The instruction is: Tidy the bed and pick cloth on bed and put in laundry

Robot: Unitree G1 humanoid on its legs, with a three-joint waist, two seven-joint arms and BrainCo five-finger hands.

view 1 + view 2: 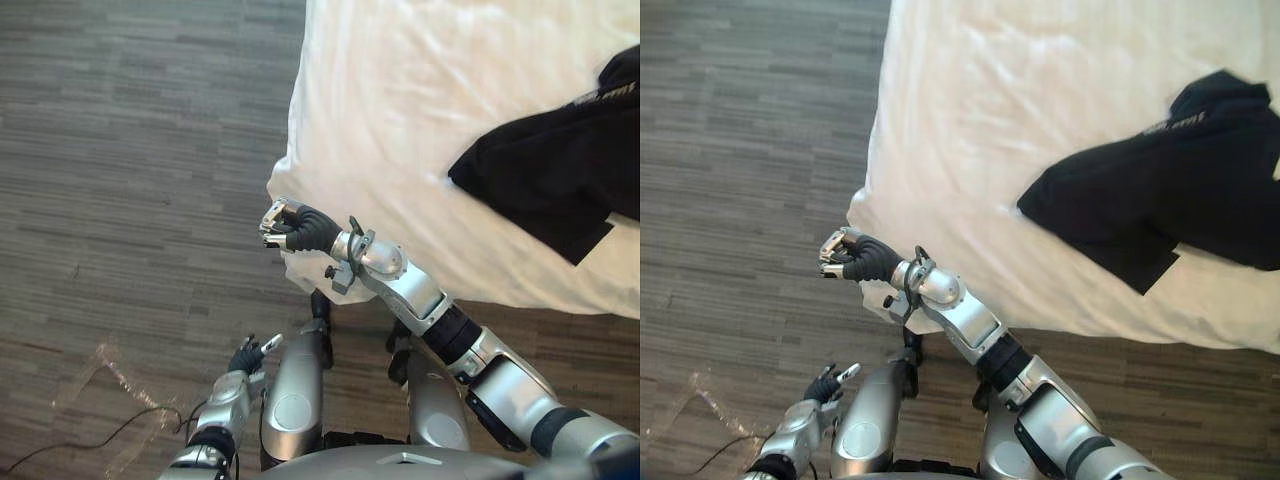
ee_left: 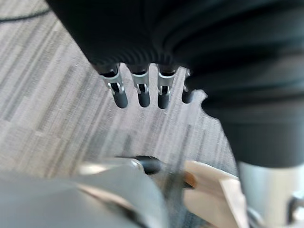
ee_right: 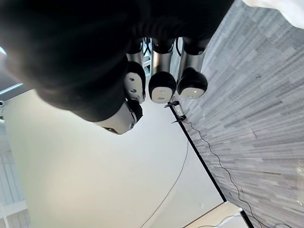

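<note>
So the black cloth is lying spread out on the white bed, over toward the far right side and well apart from both hands. The right hand hangs just beside the bed's near corner, fingers curled into a fist with nothing in them. The left hand is down low over the grey floor, fingers loose and straight.

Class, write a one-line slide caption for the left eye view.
Right hand, fingers curled and empty, beside the corner of the white bed; black cloth lies untouched on it.
</note>
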